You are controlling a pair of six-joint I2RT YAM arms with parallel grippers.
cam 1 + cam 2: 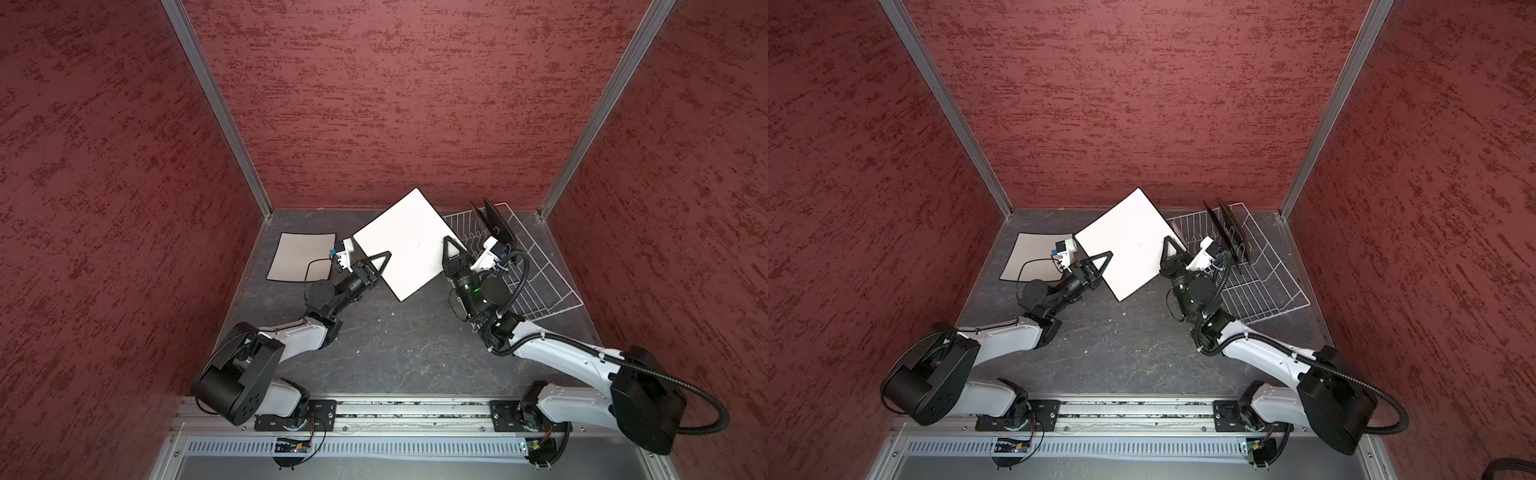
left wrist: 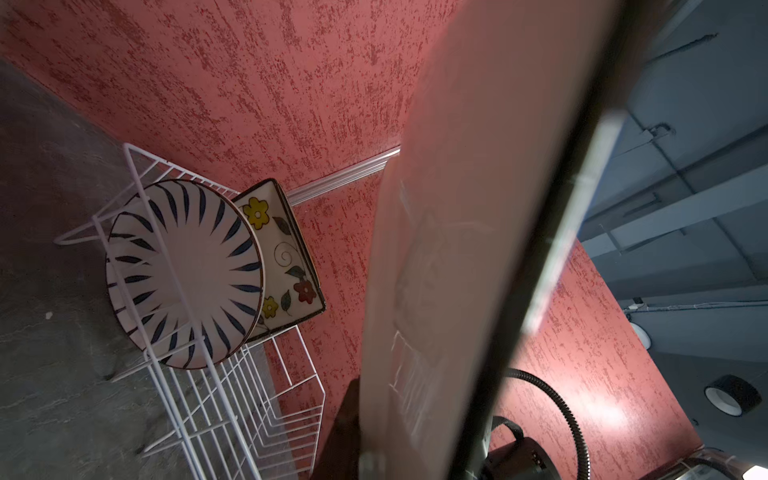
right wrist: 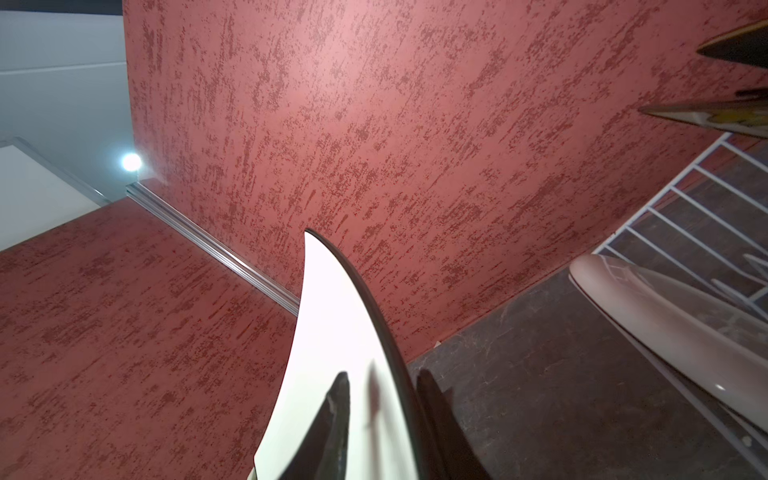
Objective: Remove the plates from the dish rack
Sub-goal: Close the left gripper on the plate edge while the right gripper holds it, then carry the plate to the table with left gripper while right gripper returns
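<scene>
Cream plate [image 1: 409,241] held up in the air over the bench [image 1: 395,353].
My left fingers [image 1: 378,257] pinch 1 edge; my right fingers [image 3: 336,419] straddle the opposite edge, slightly spread; the dish rack [image 1: 540,266] stands just beside them.

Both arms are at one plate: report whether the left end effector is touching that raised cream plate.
Touching. Both top views show the left end effector shut on the lower left edge of the raised cream plate.
</scene>
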